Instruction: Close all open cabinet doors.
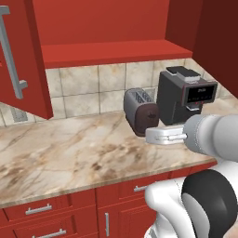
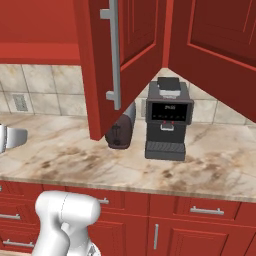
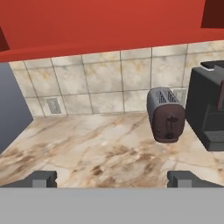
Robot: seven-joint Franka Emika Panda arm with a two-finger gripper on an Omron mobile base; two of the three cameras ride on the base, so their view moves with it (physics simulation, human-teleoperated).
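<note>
Ahead of me the marble counter lay bare — toaster and coffee machine blocked the right, and the swung-out left cabinet door hung overhead.

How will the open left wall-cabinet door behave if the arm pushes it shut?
The open cabinet door looks like a rigid panel, so it should swing as one piece rather than flex. Its glossy red face may let the fingers slide. The long bar handle probably offers a surer contact.
</note>
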